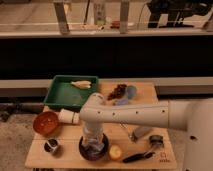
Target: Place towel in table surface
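**Gripper** (pixel 93 141): at the end of a white arm (pixel 135 114) that comes in from the right and bends downward. It points straight down into a dark bowl (pixel 83 149) near the front edge of the wooden table (pixel 70 162). Whether it is open or closed cannot be told.

**Towel** (pixel 94 148): a pale, bluish-grey bunch right at the gripper's tip, inside the dark bowl. Whether it is gripped or only touched cannot be told.

**Other items, placed from the gripper as seen:**
- Yellow round fruit (pixel 115 151): just to the right, beside the bowl.
- Black-handled tool (pixel 135 157): further right, lying along the front edge.
- Metal object (pixel 141 132): to the right and slightly behind.
- Small dark cup (pixel 51 145): to the left, apart from the bowl.
- Orange bowl (pixel 46 122): to the left and behind.
- White cup (pixel 68 116): behind and to the left, lying on its side next to the orange bowl.
- Green tray (pixel 60 95): well behind and to the left, with a pale item (pixel 81 84) at its far end.
- Dark red cluster (pixel 117 91) and blue object (pixel 129 93): well behind and to the right, side by side.
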